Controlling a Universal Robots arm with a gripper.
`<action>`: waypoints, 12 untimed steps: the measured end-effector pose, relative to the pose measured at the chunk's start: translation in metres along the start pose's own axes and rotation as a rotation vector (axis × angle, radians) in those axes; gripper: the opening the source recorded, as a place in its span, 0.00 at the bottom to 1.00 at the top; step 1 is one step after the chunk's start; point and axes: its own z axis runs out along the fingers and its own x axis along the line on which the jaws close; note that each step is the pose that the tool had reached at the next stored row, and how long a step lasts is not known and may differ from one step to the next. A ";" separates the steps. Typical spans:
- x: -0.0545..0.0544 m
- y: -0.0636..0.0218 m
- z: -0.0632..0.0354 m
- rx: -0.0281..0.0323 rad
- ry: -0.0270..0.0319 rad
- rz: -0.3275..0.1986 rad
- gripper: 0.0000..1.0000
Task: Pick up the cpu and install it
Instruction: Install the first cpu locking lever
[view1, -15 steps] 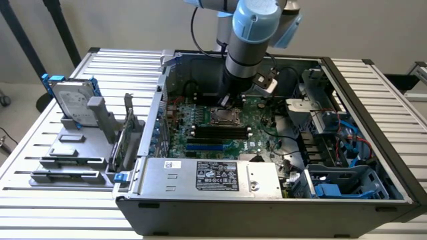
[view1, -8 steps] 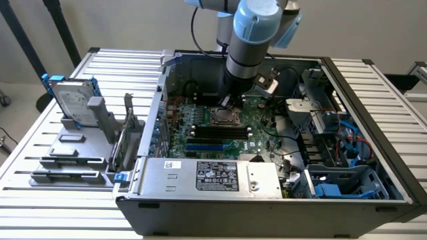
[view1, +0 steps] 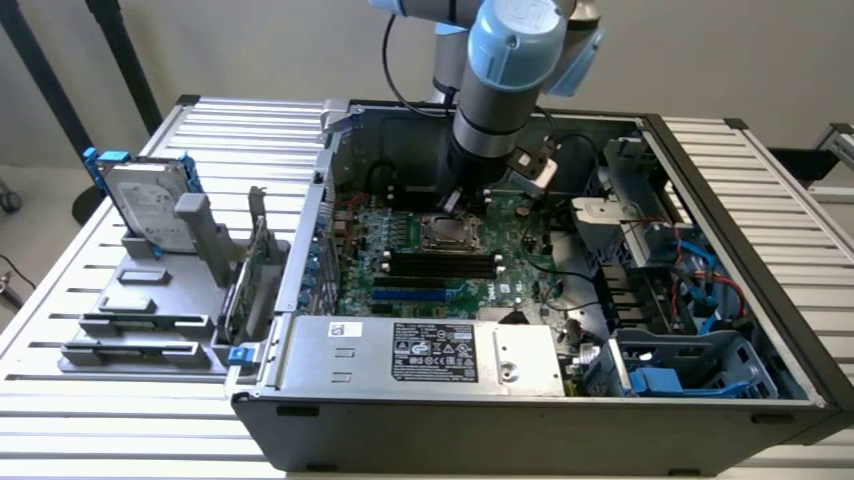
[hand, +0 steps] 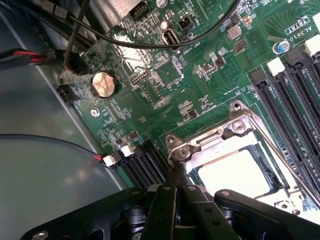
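The cpu (hand: 234, 172) shows as a bright, shiny square lying flat inside the metal-framed motherboard socket (hand: 235, 131). My gripper (hand: 176, 181) is shut, its dark fingers (hand: 165, 205) pressed together with nothing visible between them. Their tips are at the socket frame's corner by a screw, beside the cpu rather than on it. In the exterior view the arm reaches down into the open computer case, and the gripper (view1: 461, 205) hangs just over the socket (view1: 447, 233) in the middle of the green board.
Black memory slots (hand: 295, 95) run beside the socket. A coin battery (hand: 104, 84) and black cables (hand: 150, 44) lie close by. The case walls (view1: 694, 190) enclose the board. A hard drive in a blue frame (view1: 140, 200) stands outside on the exterior view's left.
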 end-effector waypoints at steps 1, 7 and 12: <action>0.000 -0.0005 -0.0029 0.0016 -0.0018 0.002 0.11; -0.001 -0.0010 -0.0160 0.0078 -0.0058 0.007 0.11; -0.013 -0.0077 -0.0229 0.0081 -0.0063 0.008 0.11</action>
